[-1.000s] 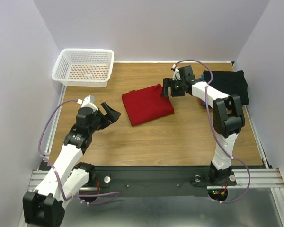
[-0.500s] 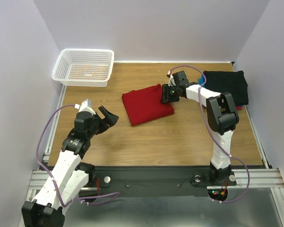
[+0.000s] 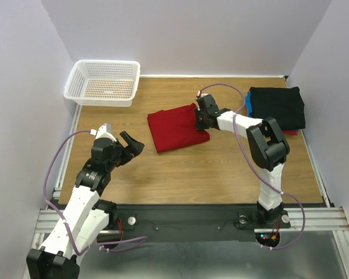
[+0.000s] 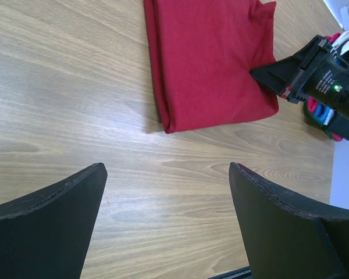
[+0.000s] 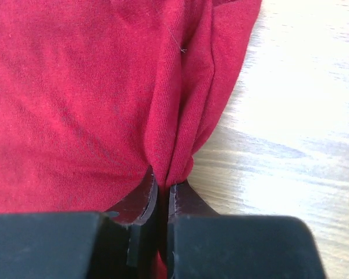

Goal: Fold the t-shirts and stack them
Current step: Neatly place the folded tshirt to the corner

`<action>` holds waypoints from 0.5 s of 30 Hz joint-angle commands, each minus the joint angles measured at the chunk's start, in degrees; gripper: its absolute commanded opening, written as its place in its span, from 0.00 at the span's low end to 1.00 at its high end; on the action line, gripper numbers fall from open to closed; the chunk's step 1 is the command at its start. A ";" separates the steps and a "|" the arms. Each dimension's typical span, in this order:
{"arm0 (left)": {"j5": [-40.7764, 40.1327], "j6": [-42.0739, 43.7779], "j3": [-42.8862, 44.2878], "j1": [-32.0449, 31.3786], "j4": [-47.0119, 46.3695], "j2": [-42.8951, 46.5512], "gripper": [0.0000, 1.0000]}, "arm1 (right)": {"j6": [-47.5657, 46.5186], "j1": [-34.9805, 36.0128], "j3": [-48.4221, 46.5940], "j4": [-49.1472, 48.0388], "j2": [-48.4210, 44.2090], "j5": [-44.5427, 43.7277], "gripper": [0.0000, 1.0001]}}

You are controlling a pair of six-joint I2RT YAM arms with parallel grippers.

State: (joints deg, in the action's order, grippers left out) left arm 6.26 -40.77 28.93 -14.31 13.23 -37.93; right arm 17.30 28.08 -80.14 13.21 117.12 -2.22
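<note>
My right claw is clamping the red t-shirt by a thin edge pinch, possibly missing lower layers and risking unfolding when lifting.

We see a brown wood-grain table carrying three things: a white plastic lattice basket at its far left corner, a folded bright red cloth t-shirt near the middle, and, well apart at the far right, a stack of folded shirts, black on top, a blue edge showing beneath.
</note>
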 commanded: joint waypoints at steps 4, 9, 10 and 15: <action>-1.16 0.61 0.52 -0.11 -0.49 1.63 0.98 | -0.59 1.37 3.94 5.51 -3.90 -17.10 0.00; -1.08 1.05 0.60 -0.11 -0.93 1.46 0.99 | -8.92 1.28 4.55 5.51 -11.20 -28.44 0.00; -0.73 1.05 0.43 -0.11 -1.36 1.11 0.98 | -9.91 1.19 4.47 5.60 -13.04 -30.72 0.00; 0.15 1.66 0.69 -0.11 -1.28 -0.12 0.98 | -16.75 -0.91 4.29 5.42 -17.62 -33.28 0.00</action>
State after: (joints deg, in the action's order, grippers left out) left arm 5.87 -40.62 28.93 -14.28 13.54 -37.63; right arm 8.01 28.95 -75.02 19.33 105.12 -27.83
